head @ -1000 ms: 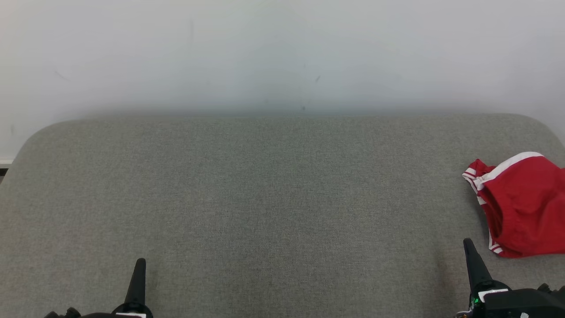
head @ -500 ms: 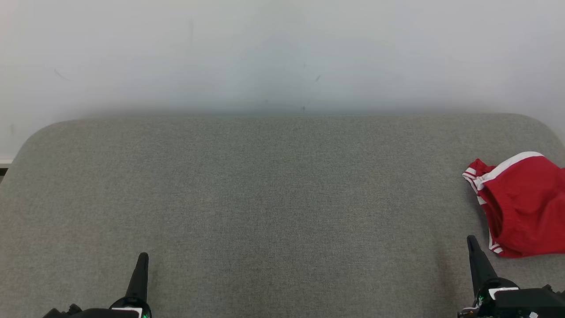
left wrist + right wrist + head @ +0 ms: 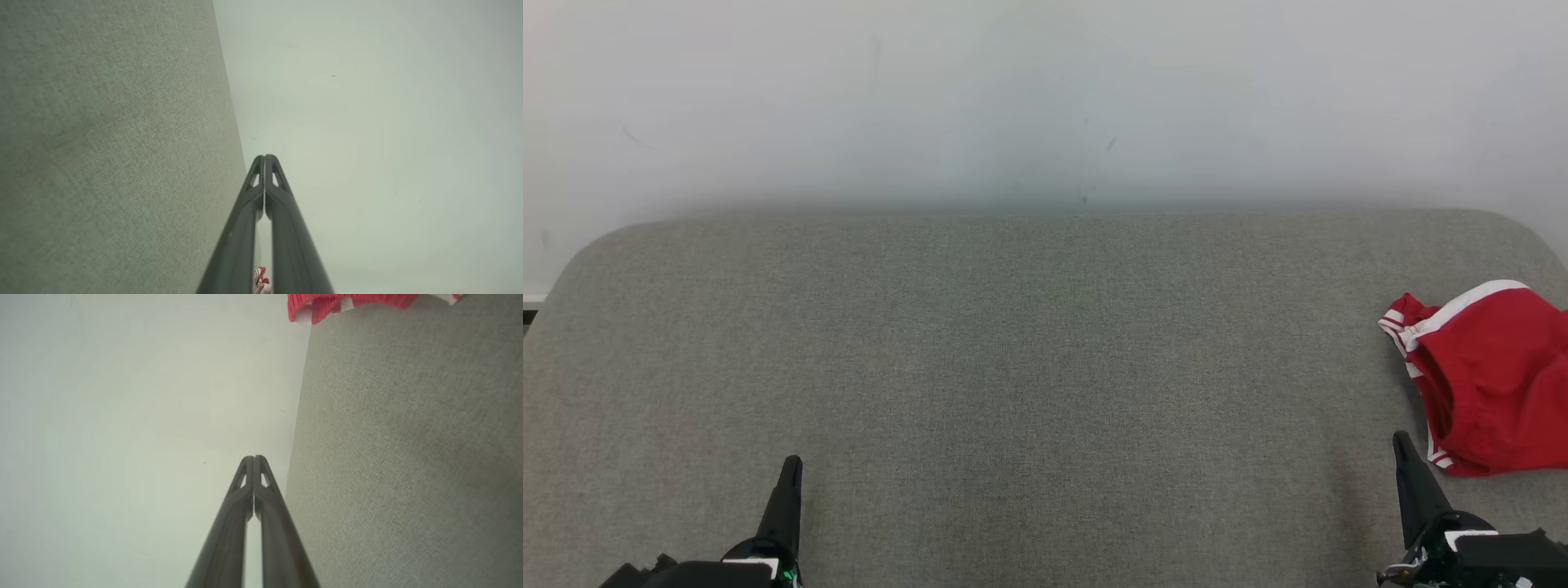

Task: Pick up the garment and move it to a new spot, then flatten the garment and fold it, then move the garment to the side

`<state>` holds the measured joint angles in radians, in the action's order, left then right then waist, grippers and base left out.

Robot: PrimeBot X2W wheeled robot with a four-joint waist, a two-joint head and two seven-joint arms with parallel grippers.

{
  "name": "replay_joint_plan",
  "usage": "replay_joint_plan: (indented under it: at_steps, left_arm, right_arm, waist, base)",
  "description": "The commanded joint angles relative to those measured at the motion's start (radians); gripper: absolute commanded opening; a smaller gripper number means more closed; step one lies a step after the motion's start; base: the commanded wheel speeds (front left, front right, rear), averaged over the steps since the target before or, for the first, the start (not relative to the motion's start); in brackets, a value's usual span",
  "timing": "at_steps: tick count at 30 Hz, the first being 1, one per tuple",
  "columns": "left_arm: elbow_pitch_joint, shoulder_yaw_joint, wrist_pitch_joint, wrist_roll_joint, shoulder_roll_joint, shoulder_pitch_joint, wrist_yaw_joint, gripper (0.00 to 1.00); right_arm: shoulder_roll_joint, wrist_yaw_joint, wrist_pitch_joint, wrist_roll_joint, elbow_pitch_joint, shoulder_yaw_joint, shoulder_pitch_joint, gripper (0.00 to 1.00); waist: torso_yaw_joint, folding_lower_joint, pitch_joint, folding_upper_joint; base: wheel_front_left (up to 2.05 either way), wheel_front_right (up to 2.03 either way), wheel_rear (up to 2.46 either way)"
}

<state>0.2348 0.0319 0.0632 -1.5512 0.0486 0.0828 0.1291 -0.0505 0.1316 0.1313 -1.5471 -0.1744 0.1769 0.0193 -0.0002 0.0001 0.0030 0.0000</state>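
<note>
A red garment point(image 3: 1494, 380) with white trim lies crumpled at the right edge of the grey fabric surface point(image 3: 1029, 367), partly cut off by the head view's border. A strip of the garment point(image 3: 351, 304) runs along the top of the right wrist view, and a scrap of it point(image 3: 260, 281) peeks between the left fingers. My right gripper point(image 3: 1405, 445) is low at the right, shut and empty, its tip just left of the garment's near corner. My left gripper point(image 3: 791, 467) is low at the left, shut and empty, far from the garment.
A pale wall point(image 3: 1045, 98) rises behind the surface's rounded far edge. The wide grey surface stretches between my two grippers. At the far left, a dark bit of floor point(image 3: 529, 314) shows beyond the surface's corner.
Both grippers have crept a little farther up the head view; the right one has also drifted slightly right, toward the garment. The garment has not moved.
</note>
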Motion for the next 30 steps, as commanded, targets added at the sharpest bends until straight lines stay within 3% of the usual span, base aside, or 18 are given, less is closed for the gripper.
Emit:
replay_joint_plan:
  at_steps: [1, 11, 30]
  left_arm:
    - [-0.006, -0.002, 0.006, -0.023, 0.003, 0.012, 0.003, 0.00]
    - [-0.006, -0.004, 0.020, -0.078, 0.003, 0.022, 0.003, 0.00]
    - [-0.006, -0.004, 0.017, -0.073, 0.003, 0.022, 0.003, 0.00]
  right_arm:
    - [0.000, -0.002, 0.005, -0.021, 0.007, 0.005, 0.008, 0.00]
    - [0.001, -0.002, 0.019, -0.077, 0.013, 0.014, 0.008, 0.00]
    - [0.001, -0.002, 0.018, -0.074, 0.013, 0.013, 0.008, 0.00]
  waist:
    - [0.000, -0.0001, 0.000, 0.0000]
    - [0.000, -0.0001, 0.001, 0.0000]
    - [0.000, -0.0001, 0.001, 0.0000]
  base:
    - [0.00, 0.00, 0.00]
    - [0.00, 0.00, 0.00]
    - [0.00, 0.00, 0.00]
